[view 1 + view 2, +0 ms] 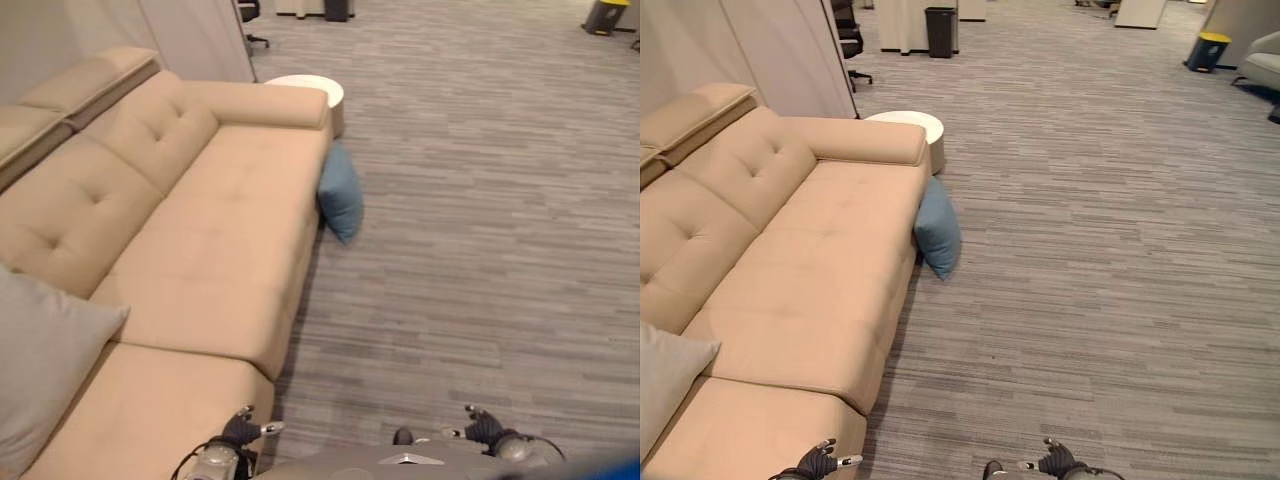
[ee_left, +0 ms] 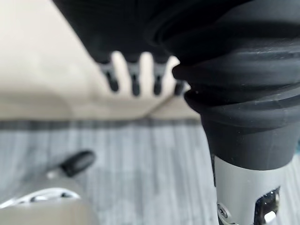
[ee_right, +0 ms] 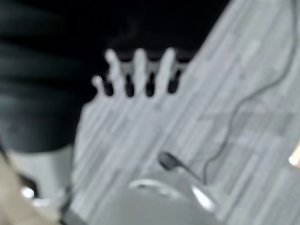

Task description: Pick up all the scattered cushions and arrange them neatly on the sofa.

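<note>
Leaning against the sofa's (image 1: 200, 270) end on the carpet (image 1: 480, 250), a blue cushion (image 1: 342, 195) stands; a grey cushion (image 1: 40, 350) is cut off. Left hand (image 1: 240, 430) and right hand (image 1: 482, 428) hang empty, fingers spread.

Two cushions (image 1: 341, 195) (image 1: 40, 360), one sofa (image 1: 215, 250), perhaps one table (image 1: 305, 88)

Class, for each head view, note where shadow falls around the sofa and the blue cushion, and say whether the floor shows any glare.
Left eye view: a dark shadow strip runs along the floor under the beige fabric sofa's front edge, darkest behind the blue square cushion leaning there. Right eye view: the grey striped carpet is evenly lit, with no glare.
</note>
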Controlling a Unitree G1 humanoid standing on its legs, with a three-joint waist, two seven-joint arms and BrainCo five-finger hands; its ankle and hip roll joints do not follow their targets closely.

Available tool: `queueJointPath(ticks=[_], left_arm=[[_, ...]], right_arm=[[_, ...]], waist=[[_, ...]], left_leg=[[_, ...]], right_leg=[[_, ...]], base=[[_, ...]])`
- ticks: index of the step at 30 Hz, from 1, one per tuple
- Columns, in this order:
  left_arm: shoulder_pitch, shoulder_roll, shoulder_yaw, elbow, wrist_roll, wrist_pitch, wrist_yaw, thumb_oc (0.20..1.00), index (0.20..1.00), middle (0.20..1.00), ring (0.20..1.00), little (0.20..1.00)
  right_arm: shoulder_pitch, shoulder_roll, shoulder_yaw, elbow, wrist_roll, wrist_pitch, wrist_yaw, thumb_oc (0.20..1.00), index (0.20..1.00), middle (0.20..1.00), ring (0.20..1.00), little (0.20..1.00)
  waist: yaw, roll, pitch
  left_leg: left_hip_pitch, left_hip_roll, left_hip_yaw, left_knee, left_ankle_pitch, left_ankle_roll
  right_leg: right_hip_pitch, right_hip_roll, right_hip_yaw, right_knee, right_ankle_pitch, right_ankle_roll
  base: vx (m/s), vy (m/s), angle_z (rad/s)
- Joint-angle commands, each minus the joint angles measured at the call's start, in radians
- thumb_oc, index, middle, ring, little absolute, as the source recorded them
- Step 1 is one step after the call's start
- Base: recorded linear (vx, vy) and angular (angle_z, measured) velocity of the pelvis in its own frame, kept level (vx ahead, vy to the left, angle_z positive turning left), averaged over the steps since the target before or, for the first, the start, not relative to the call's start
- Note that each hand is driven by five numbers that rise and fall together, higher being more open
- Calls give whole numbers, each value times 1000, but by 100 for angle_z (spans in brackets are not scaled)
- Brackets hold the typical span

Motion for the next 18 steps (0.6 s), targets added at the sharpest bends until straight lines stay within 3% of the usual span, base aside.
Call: queueJointPath(ticks=[1, 6, 9, 10, 13, 14, 16, 18], left_arm=[[-64, -9, 20, 8, 38, -8, 9, 1000, 1000, 1000, 1000, 1000], [-76, -11, 13, 7, 34, -9, 8, 1000, 1000, 1000, 1000, 1000], [-84, -14, 2, 6, 27, -8, 5, 1000, 1000, 1000, 1000, 1000], [-90, -15, -4, 8, 20, -8, 5, 1000, 1000, 1000, 1000, 1000], [-100, -16, -12, 7, 12, -9, 9, 1000, 1000, 1000, 1000, 1000], [-103, -17, -14, 6, 10, -9, 11, 1000, 1000, 1000, 1000, 1000], [-105, -17, -16, 7, 13, -9, 13, 1000, 1000, 1000, 1000, 1000], [-114, -16, -16, 12, 14, -12, 21, 1000, 1000, 1000, 1000, 1000]], right_arm=[[-71, -3, -8, 41, 65, -19, -24, 1000, 1000, 1000, 1000, 1000], [-65, -4, -15, 45, 91, -26, -29, 1000, 1000, 1000, 1000, 1000], [-56, -11, -26, 48, 109, -29, -31, 1000, 1000, 1000, 1000, 1000], [-58, -15, -26, 48, 113, -29, -33, 1000, 1000, 1000, 1000, 1000], [-63, -18, -24, 57, 114, -24, -37, 1000, 1000, 1000, 1000, 1000], [-68, -19, -23, 56, 119, -26, -37, 1000, 1000, 1000, 1000, 1000], [-67, -18, -23, 55, 119, -26, -38, 1000, 1000, 1000, 1000, 1000], [-72, -16, -20, 63, 124, -26, -42, 1000, 1000, 1000, 1000, 1000]], waist=[[8, -76, 35], [3, -84, 51], [-7, -95, 85], [-2, -102, 102], [5, -104, 111], [6, -110, 110], [9, -112, 106], [41, -109, 107]], left_leg=[[18, -68, -89, -10, 15, -37], [-27, -52, -106, 65, 5, -53], [-107, -31, -104, 240, 18, -84], [-149, -22, -118, 325, 58, -102], [-190, -33, -142, 326, 68, -95], [-220, -51, -137, 264, 46, -74], [-234, -58, -134, 233, 53, -66], [-327, -86, -183, 180, 122, -72]], right_leg=[[108, 15, -9, -137, 64, 90], [107, 25, -5, -151, 56, 74], [117, 30, -13, -144, 39, 50], [131, 32, -19, -139, 30, 34], [142, 32, -21, -142, 23, 33], [145, 30, -15, -149, 25, 40], [145, 31, -10, -151, 24, 44], [170, 53, 32, -150, -5, 50]], base=[[23, -70, 11], [-6, -86, 13], [-23, -131, 38], [6, -98, 32], [85, -43, 6], [162, -3, -8], [194, 10, -15], [296, 47, -22]])
